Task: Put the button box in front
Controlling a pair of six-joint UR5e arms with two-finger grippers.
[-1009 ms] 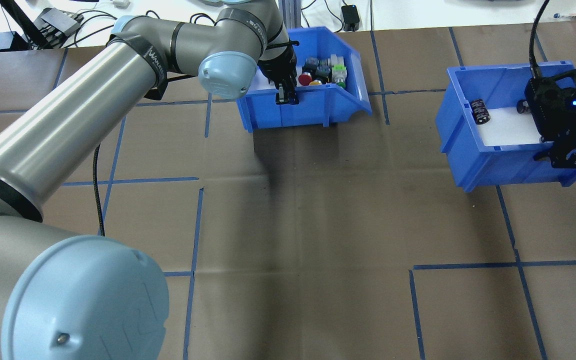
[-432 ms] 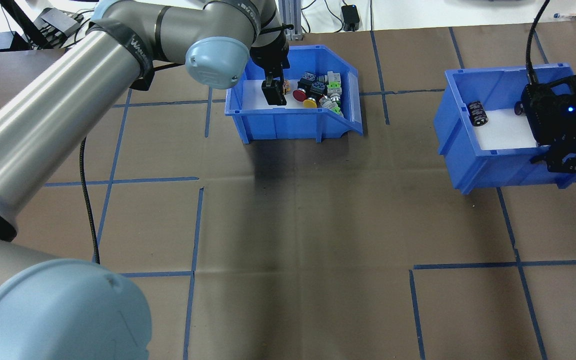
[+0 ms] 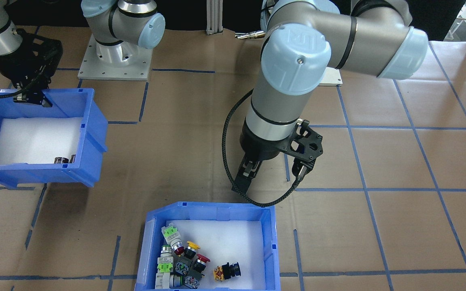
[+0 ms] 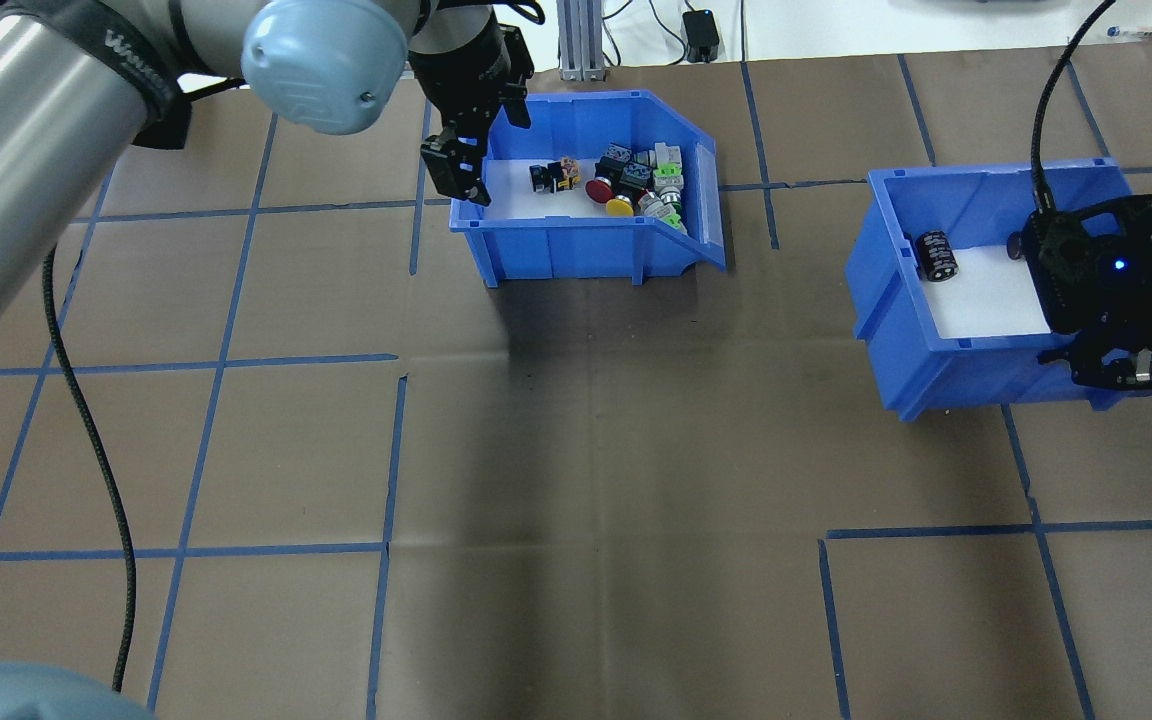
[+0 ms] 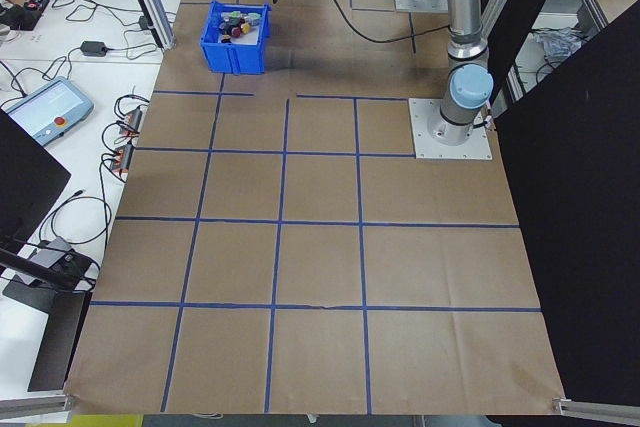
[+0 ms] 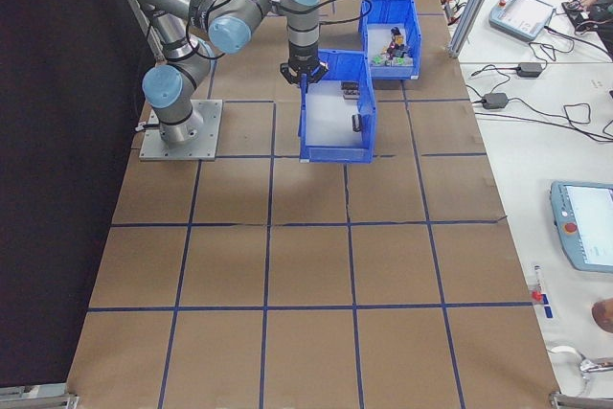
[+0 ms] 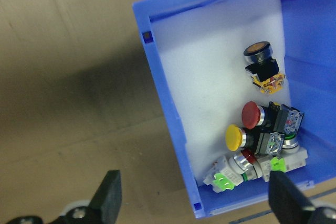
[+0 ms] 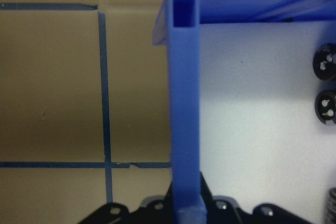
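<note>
though blue, button box (image 4: 586, 250) colourfully filled

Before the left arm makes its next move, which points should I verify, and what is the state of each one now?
1. Left gripper open: ok. The wrist view shows its fingers wide apart.
2. Left gripper free of the button box: ok. It holds nothing and hangs over the box's end wall.
3. Button box flat on the table: ok, it looks level.
4. Buttons inside the box: ok, all lie on its white floor.
5. Right gripper gripping the other bin: ok, it is shut on the wall.
6. Other bin resting on the table: cannot tell.
</note>
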